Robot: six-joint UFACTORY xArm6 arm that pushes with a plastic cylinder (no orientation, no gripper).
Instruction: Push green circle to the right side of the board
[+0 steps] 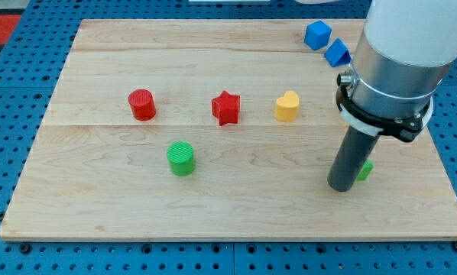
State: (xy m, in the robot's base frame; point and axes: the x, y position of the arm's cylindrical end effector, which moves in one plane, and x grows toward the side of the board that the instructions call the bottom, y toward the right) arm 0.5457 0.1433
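The green circle (181, 159) sits left of centre on the board (98, 214), well apart from my tip (340, 186), a bare fingerless rod beside a partly hidden green block (364, 170). We judge the tip should circle to the circle's left, then push steadily rightward, below the red star (226, 108) and yellow heart (286, 106).

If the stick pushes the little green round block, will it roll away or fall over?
Probably neither. The small green ridged cylinder block stands on its flat end on the pale wooden board, so it should slide. It looks squat, so tipping seems unlikely.
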